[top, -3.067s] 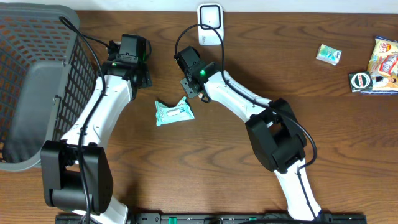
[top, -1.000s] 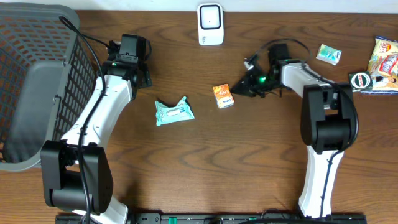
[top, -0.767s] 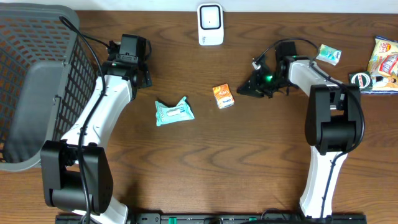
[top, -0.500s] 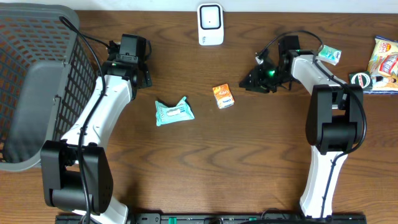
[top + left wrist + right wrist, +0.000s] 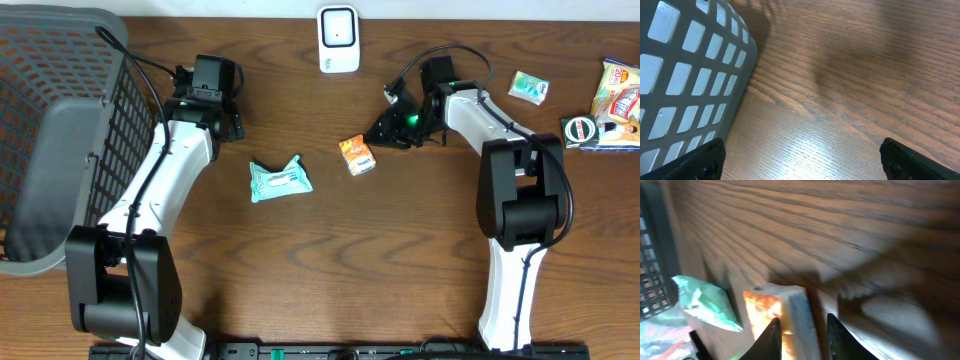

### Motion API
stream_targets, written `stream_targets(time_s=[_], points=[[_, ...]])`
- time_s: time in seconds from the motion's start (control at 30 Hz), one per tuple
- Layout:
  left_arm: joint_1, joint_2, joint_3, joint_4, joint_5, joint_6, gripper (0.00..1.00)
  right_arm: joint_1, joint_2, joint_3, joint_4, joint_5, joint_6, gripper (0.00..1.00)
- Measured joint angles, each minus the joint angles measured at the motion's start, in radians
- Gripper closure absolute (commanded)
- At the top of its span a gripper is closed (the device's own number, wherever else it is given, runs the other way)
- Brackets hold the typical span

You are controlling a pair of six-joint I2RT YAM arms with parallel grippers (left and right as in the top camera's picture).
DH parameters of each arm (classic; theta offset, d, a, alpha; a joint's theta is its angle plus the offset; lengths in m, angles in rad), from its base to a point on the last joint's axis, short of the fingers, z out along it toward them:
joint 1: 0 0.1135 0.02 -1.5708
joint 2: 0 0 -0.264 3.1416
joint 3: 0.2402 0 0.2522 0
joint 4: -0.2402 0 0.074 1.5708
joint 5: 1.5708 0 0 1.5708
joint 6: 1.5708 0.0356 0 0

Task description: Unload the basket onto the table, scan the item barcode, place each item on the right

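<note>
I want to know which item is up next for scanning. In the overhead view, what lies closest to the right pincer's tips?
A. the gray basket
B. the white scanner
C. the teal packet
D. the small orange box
D: the small orange box lies just beside the right pincer, apart from it, and shows right ahead of the tips in the right wrist view.

Brought the right gripper [image 5: 385, 128] away from the scanner [image 5: 338, 38] at the back edge, left an orange box [image 5: 357, 155] mid-table, drifted rightward, swung back close to the box, closed the jaws slightly.
</note>
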Motion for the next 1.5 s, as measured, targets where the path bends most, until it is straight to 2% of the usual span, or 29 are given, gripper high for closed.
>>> stream_targets(time_s=[0.37, 0.7, 0.77, 0.8, 0.83, 1.1, 1.3, 1.5], points=[[0.000, 0.000, 0.000, 0.000, 0.000, 0.000, 0.02, 0.006, 0.000, 0.000, 0.016, -0.029, -0.009, 0.67], [0.000, 0.000, 0.000, 0.000, 0.000, 0.000, 0.02, 0.070, -0.001, 0.002, 0.019, 0.094, -0.003, 0.65], [0.000, 0.000, 0.000, 0.000, 0.000, 0.000, 0.02, 0.085, -0.005, 0.002, 0.022, 0.111, 0.006, 0.72], [0.000, 0.000, 0.000, 0.000, 0.000, 0.000, 0.02, 0.091, -0.006, 0.002, 0.023, 0.118, 0.007, 0.82], [0.000, 0.000, 0.000, 0.000, 0.000, 0.000, 0.02, 0.099, -0.006, 0.002, 0.023, 0.127, 0.016, 0.99], [0.000, 0.000, 0.000, 0.000, 0.000, 0.000, 0.02, 0.123, -0.008, 0.002, 0.030, 0.123, 0.032, 0.99], [0.000, 0.000, 0.000, 0.000, 0.000, 0.000, 0.02, 0.111, -0.005, 0.002, 0.091, -0.072, 0.023, 0.99], [0.000, 0.000, 0.000, 0.000, 0.000, 0.000, 0.02, 0.028, -0.005, 0.002, 0.192, -0.454, 0.016, 0.99]])
